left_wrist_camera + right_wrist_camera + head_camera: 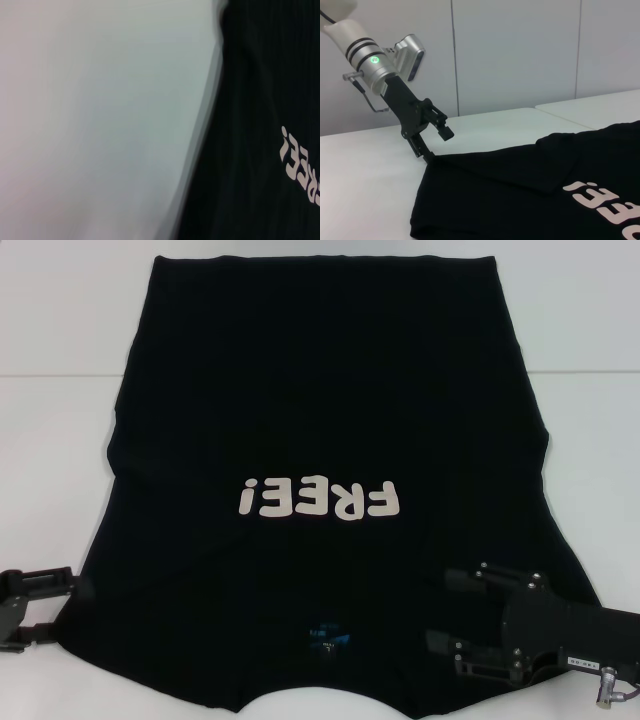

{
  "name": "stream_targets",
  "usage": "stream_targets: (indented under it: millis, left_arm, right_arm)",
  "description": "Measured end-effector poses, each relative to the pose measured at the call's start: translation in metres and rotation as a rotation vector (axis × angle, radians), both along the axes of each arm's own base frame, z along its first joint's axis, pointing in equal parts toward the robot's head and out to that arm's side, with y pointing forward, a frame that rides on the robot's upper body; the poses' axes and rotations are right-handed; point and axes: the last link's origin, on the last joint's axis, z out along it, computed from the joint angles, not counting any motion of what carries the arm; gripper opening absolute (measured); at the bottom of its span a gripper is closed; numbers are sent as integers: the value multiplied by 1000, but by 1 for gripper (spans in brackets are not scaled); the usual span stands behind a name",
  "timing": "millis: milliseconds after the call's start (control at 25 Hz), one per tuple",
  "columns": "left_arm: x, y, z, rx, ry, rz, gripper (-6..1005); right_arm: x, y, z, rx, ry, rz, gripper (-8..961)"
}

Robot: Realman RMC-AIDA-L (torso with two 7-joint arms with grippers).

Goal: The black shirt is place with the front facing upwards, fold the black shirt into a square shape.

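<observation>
Black cloth lies under both my wrists: the black shirt (330, 440) is spread front up on the white table (60, 330), collar nearest me, hem far. My left gripper (432, 132) has its jaws apart, lower finger at the near sleeve edge; my right gripper (462, 612), also apart, hovers over the other shoulder. Uneven bites could drag the fold crooked, I judge.

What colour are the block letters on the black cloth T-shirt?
White letters, clearest in the head view.
</observation>
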Motion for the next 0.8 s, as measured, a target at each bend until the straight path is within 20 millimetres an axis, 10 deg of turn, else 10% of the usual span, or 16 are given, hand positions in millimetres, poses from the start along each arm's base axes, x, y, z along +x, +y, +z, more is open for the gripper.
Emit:
stream_targets:
  millis: [800]
  left_arm:
    - [5,11,-2,-9,24,-26,948]
  right_arm:
    - [-1,-1,1,-4,13,2,778]
